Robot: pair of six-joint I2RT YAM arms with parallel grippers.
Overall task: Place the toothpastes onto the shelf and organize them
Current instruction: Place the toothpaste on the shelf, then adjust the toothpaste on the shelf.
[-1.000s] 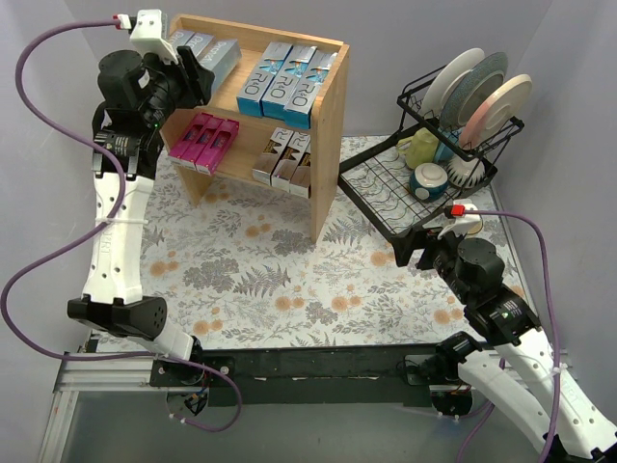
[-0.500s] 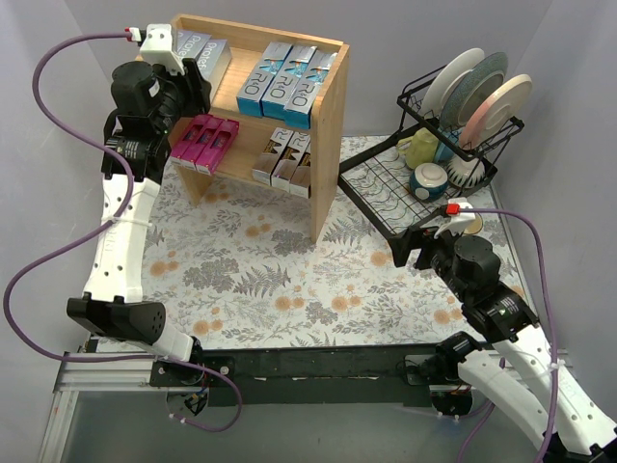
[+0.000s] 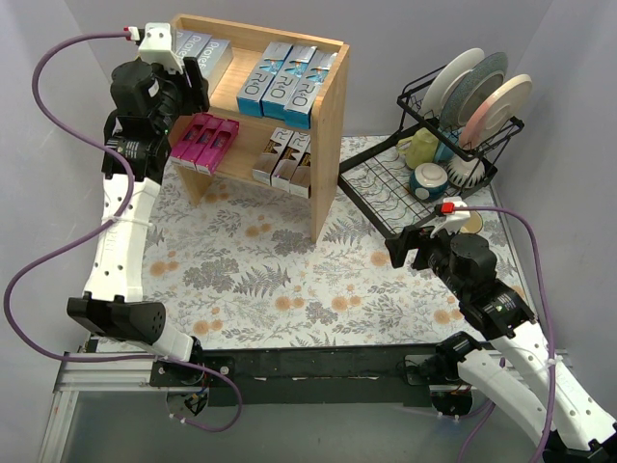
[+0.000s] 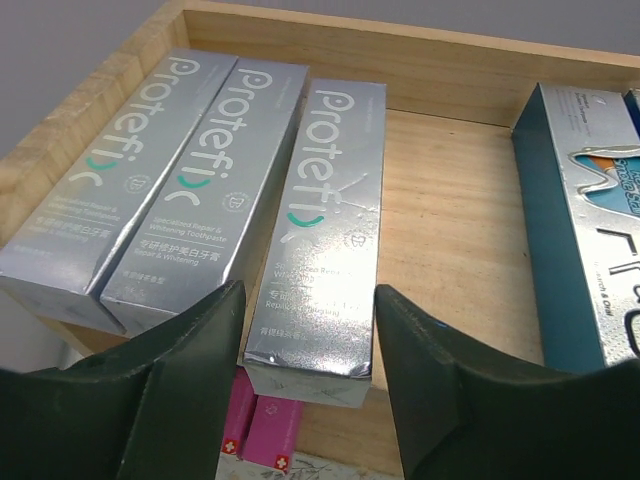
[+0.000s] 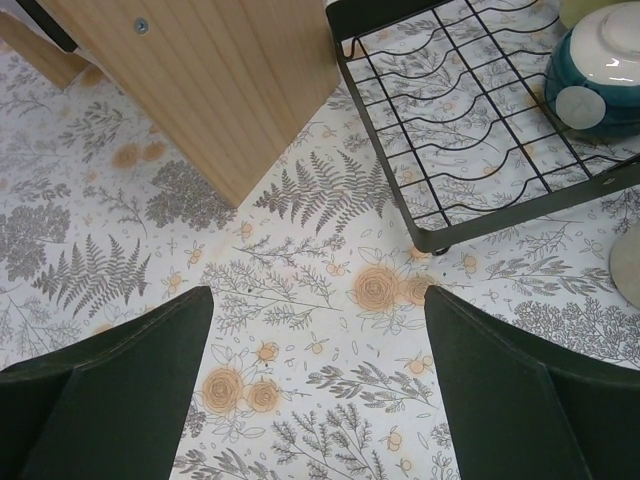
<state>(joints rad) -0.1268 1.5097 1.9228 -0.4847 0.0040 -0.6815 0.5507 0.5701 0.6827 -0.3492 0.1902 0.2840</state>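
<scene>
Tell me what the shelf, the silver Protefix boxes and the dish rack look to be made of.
Shelf: pale wood, matte, seemingly unvarnished; grain lines run along the boards.
Silver Protefix boxes: probably cardboard with a metallic foil finish; crisp folded edges, mirror-like glare.
Dish rack: thin bent wire, likely metal under a dark coating; faint sheen.

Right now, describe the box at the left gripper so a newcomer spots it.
On the wooden shelf, top tier, left end, three silver Protefix boxes lie side by side. It is the rightmost box, nearest the teal boxes, apart from the pair, between the left gripper's open fingers.
</scene>
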